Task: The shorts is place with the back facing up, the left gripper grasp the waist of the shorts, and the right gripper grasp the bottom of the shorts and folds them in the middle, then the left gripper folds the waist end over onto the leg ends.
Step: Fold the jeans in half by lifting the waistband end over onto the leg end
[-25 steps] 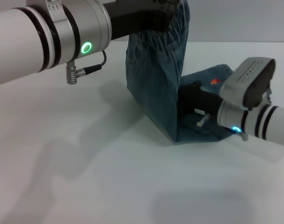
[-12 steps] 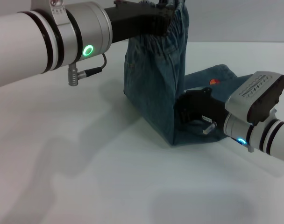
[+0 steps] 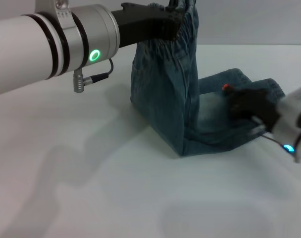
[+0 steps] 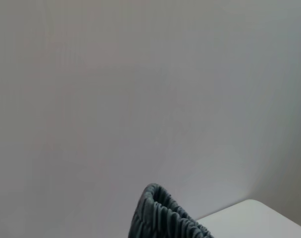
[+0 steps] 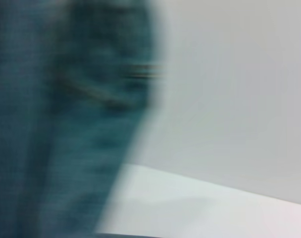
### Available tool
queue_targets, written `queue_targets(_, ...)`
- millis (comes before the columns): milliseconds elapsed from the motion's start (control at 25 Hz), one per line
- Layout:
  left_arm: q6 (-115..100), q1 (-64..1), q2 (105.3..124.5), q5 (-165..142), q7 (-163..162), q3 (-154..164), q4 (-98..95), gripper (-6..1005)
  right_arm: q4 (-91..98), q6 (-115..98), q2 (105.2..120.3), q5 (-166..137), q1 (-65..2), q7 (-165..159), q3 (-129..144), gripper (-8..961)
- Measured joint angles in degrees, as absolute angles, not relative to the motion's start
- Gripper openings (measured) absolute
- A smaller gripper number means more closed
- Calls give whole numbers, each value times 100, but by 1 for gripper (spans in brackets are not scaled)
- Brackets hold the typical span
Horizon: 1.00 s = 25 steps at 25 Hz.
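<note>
We see the right gripper [image 3: 247, 105] backing off the shorts [image 3: 190, 104] toward the table's [image 3: 91, 188] right edge, grip unreadable | left gripper [image 3: 173, 22] clamps the raised waistband | waist-over-legs fold comes next.

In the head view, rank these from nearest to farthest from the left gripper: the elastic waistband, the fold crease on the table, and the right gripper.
1. Waistband: pinched at the left gripper, lifted high.
2. Fold crease of the shorts: below, on the table.
3. Right gripper: far to the right, over the leg ends.

Faded denim shorts [image 3: 165, 94] with gathered waistband lie on smooth matt table [image 3: 91, 188].
</note>
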<state>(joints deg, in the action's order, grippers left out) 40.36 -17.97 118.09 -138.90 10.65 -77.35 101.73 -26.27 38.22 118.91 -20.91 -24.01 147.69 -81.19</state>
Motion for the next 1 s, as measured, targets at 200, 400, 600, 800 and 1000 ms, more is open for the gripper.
queue_targets(200,3875,-1895,11808,-13629,1276,-7680,9913,92,-2736,3873,11820,-2122,-1847,14814,-8973,-1)
queue_targets(400,3635,-2041,11812,-13408,1385,-7548,9533,92,-2919,3923,11842,-2132,-1330,14881,-9617,-1)
queue_targets(600,3380,-2220,11814,-13218,1482,-7316,9222,92,-3210,4012,11871,-2136,-850,14923,-9835,0)
queue_targets(800,3200,-2372,11821,-13142,1497,-7180,9058,89,-3388,4016,11882,-2138,-575,14948,-9987,0)
queue_targets(1000,2846,-2533,11830,-13065,1500,-6954,8848,91,-3380,4019,11883,-2139,-508,14950,-9971,0)
